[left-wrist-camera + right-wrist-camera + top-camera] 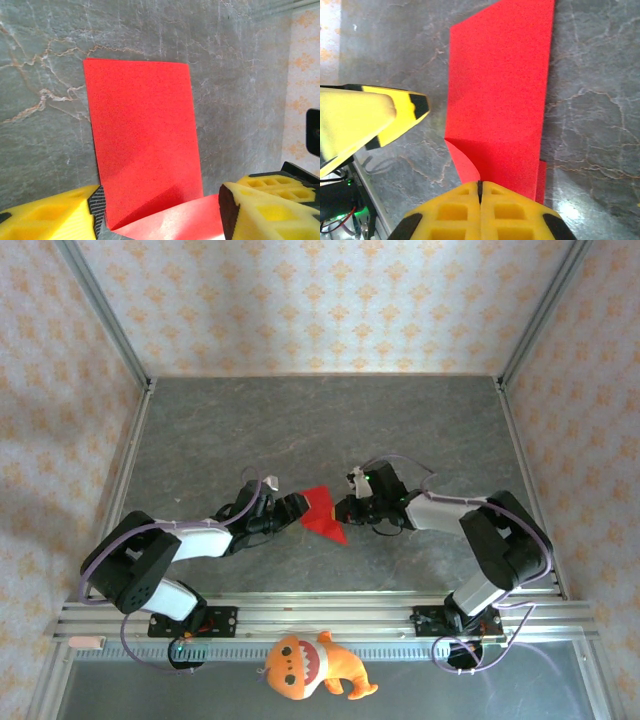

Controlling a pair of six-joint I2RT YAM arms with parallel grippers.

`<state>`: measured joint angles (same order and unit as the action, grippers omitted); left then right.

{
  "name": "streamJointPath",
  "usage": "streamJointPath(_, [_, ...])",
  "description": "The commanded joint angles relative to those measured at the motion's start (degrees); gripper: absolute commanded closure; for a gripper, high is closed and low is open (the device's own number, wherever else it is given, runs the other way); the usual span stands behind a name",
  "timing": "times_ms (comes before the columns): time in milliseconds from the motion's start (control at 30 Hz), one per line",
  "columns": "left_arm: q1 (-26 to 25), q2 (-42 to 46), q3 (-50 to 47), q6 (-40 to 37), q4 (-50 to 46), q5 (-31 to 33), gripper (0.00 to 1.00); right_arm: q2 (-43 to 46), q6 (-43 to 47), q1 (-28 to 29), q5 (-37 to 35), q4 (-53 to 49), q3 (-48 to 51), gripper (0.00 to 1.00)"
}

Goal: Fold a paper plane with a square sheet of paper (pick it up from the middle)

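Table: from above, a grey veined table [250, 430] with patterned walls on three sides. My wrist views bring the same stone up close, veins and all.
Arms: the top view takes in my left arm [150, 560] and my right arm [500, 540], both reaching inward so the tips nearly meet at the middle of the near half.
Plush toy: an orange plush toy [310, 667] with white teeth lies on the near ledge in front of my bases, well apart from the work.
Paper: the red sheet of paper [322, 510] sits between my two tips. From above it reads as a small pointed shape. My left wrist view shows it as a long flat panel [142, 140] with a paler flap folded up at its near end. My right wrist view shows a second layer and a curled corner [505, 100].
Left pincer: my left pincer [160, 217] stands apart, its yellow fingers [50, 215] on either side of the sheet's near end. I cannot tell whether the pads touch the edges. From above [296, 510] it sits at the sheet's left edge.
Right pincer: my right pincer [480, 200] is closed, the tips pressed together along one seam at the sheet's near end. I cannot tell whether a layer is nipped between them. From above [342, 510] it meets the sheet's right edge.
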<state>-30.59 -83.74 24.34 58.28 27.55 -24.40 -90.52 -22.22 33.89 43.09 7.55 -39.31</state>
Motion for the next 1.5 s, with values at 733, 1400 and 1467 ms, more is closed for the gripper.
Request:
streamJointPath(733, [1.4,-4.2,6.9,0.1,-2.4,-3.7,0.27,4.8,-6.8,-6.0,8.8,16.8,9.5,0.95])
streamJointPath(1400, [1.4,-6.9,5.6,1.4,5.1,-8.0,0.47,6.8,-9.4,-6.9,10.5,20.7,12.1,0.95])
streamJointPath(1467, [1.4,-7.4,5.8,1.4,5.0,-8.2,0.48,7.0,-9.6,-7.0,10.8,21.0,12.2,0.95])
